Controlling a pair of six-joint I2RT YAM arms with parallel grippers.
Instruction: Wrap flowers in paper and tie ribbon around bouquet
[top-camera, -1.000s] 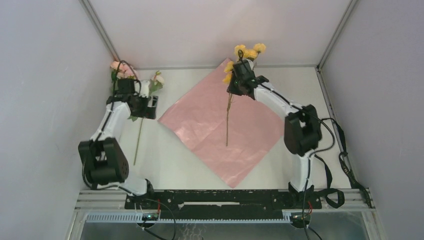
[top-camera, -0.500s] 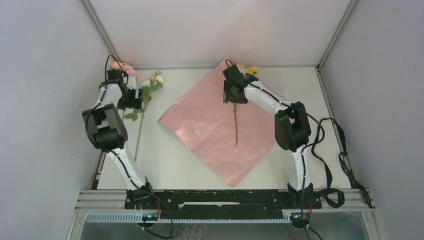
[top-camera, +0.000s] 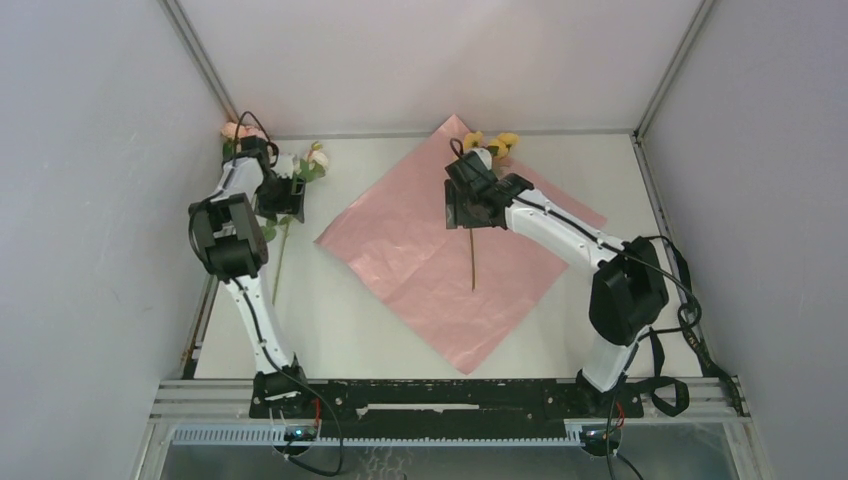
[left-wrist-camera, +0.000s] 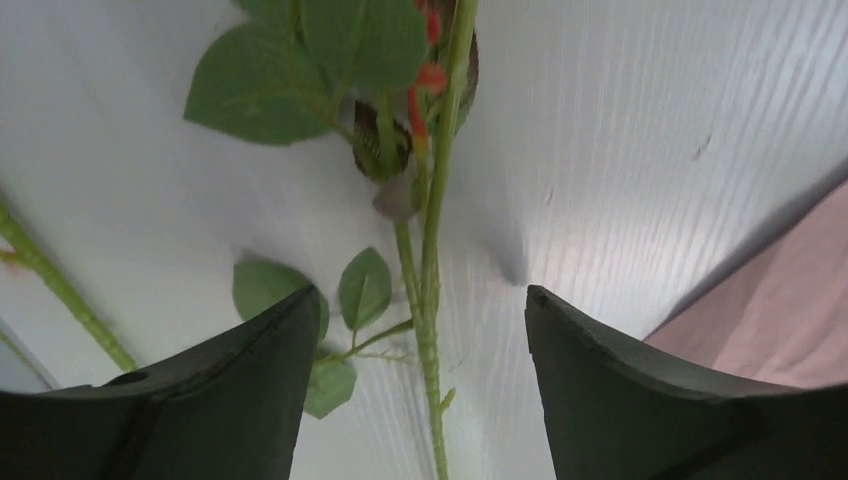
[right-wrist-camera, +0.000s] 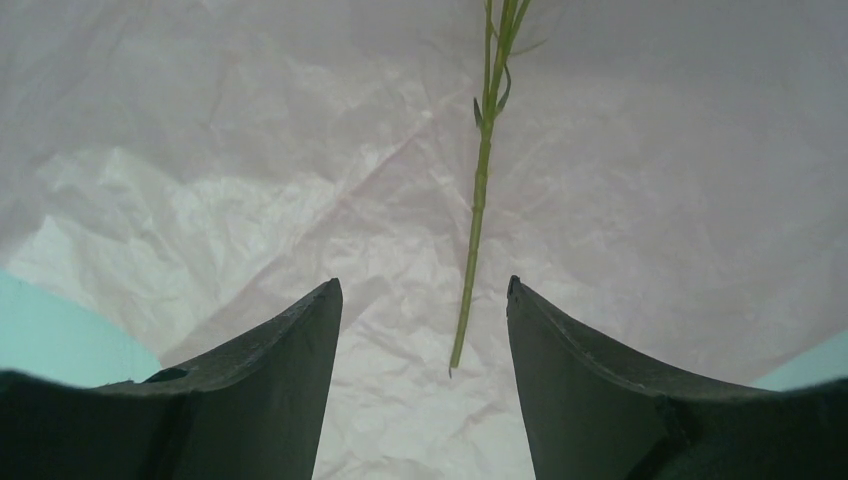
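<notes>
The paper (top-camera: 420, 255) lies as a pinkish-lilac diamond in the middle of the table. A yellow flower (top-camera: 492, 144) rests at its far corner, with its thin green stem (top-camera: 472, 260) running down the sheet. My right gripper (top-camera: 470, 208) hovers over that stem, open and holding nothing; the stem's end (right-wrist-camera: 470, 270) shows between the fingers above the crinkled paper (right-wrist-camera: 250, 200). At the back left lie the pink flowers (top-camera: 236, 130) and the white flowers (top-camera: 316, 157). My left gripper (top-camera: 283, 200) is open just above their stem (left-wrist-camera: 430, 300), which runs between its fingers (left-wrist-camera: 250, 380) untouched. The ribbon lies along the right edge of the table.
White walls close in the table at the back and on both sides. Black cables and the ribbon (top-camera: 692, 335) hang along the right edge. A corner of the paper (left-wrist-camera: 790, 320) reaches near my left gripper. Bare table (top-camera: 330, 320) lies in front of the paper.
My right gripper has opened and let go of the yellow flower, which now lies on the paper. My left gripper has moved back over the white flowers' stem and lowered, its jaws narrowing slightly.
</notes>
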